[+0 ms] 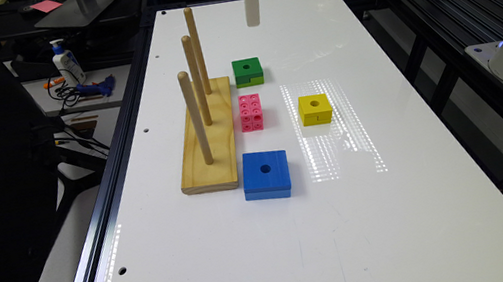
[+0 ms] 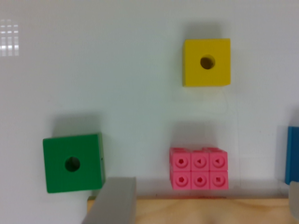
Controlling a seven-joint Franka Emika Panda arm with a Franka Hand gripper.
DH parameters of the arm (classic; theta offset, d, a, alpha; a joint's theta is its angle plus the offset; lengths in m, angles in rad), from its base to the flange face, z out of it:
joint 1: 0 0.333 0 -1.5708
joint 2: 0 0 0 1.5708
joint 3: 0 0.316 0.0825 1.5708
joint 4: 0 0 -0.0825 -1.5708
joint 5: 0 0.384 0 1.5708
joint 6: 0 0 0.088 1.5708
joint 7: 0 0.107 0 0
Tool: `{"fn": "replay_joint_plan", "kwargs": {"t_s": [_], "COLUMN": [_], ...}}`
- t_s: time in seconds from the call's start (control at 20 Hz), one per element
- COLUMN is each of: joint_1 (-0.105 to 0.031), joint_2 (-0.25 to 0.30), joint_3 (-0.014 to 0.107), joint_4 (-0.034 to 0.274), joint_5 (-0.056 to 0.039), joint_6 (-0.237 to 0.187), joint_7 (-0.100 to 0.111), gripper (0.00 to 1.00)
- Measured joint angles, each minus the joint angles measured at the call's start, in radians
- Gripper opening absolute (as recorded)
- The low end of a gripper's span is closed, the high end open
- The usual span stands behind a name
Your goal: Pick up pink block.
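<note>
The pink block (image 1: 251,112) is a small oblong of snapped-together cubes with round holes. It lies flat on the white table (image 1: 259,251), beside the wooden peg base. In the wrist view the pink block (image 2: 199,169) shows from above, between the two spread grey fingers (image 2: 112,200). My gripper (image 1: 253,18) hangs high above the table, roughly over the pink block. It is open and holds nothing.
A wooden base (image 1: 208,137) with three upright pegs (image 1: 195,117) stands just at the exterior view's left of the pink block. A green block (image 1: 247,70) lies behind it, a blue block (image 1: 265,174) in front, and a yellow block (image 1: 315,109) to the right.
</note>
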Motion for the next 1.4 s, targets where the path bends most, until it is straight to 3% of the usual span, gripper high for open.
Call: {"fn": "replay_joint_plan", "kwargs": {"t_s": [0.2,0.5,0.9,1.2,1.4], "joint_1": [0.000,0.000,0.001,0.005,0.005], "joint_2": [0.044,0.057,0.143,0.145,0.145], "joint_3": [0.000,0.001,0.003,0.024,0.027], "joint_4": [-0.012,-0.018,-0.039,-0.033,-0.031], "joint_5": [-0.0006,-0.0008,-0.0009,-0.0007,-0.0007], "joint_6": [0.055,0.067,0.176,0.179,0.179], "joint_7": [0.000,0.000,0.000,0.007,0.007], "gripper": [1.00,1.00,1.00,1.00,1.00]}}
